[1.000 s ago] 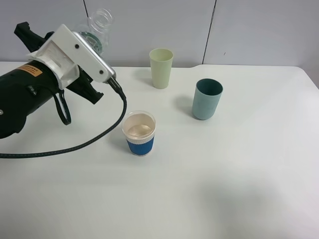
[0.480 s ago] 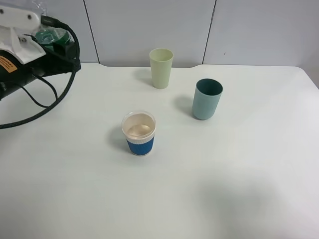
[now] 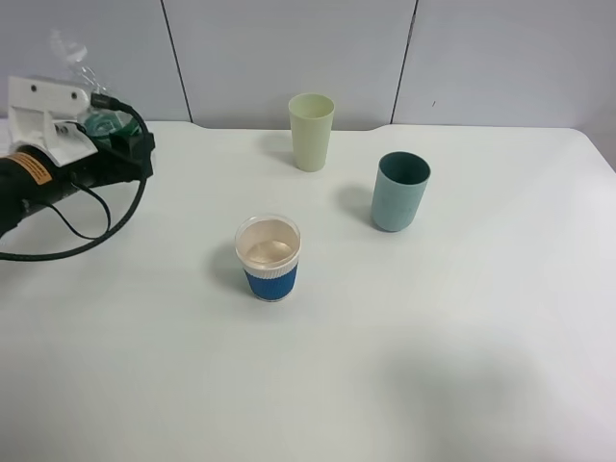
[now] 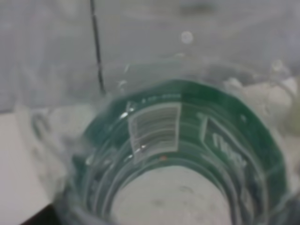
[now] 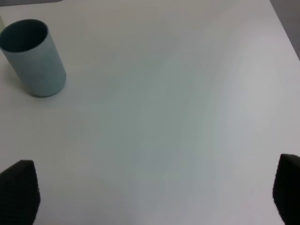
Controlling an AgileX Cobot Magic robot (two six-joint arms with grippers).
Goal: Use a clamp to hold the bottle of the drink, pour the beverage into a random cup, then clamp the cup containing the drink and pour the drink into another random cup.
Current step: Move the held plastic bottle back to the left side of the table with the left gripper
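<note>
My left gripper (image 3: 117, 140) is shut on the clear plastic bottle (image 3: 94, 117) with a green label, at the table's far left edge. The bottle stands about upright and fills the left wrist view (image 4: 187, 154). A white cup with a blue sleeve (image 3: 269, 258) stands mid-table with pale drink in it. A pale green cup (image 3: 311, 131) stands at the back. A teal cup (image 3: 399, 191) stands to the right and also shows in the right wrist view (image 5: 33, 57). My right gripper (image 5: 152, 197) is open over bare table and does not show in the exterior high view.
The white table (image 3: 433, 366) ends at a grey panelled wall (image 3: 289, 48) behind the cups. A black cable (image 3: 87, 241) loops from the left arm over the table's left side.
My left arm has pulled back to the far left and come down. The bottle has turned from tilted to about upright. The cups have not moved.
</note>
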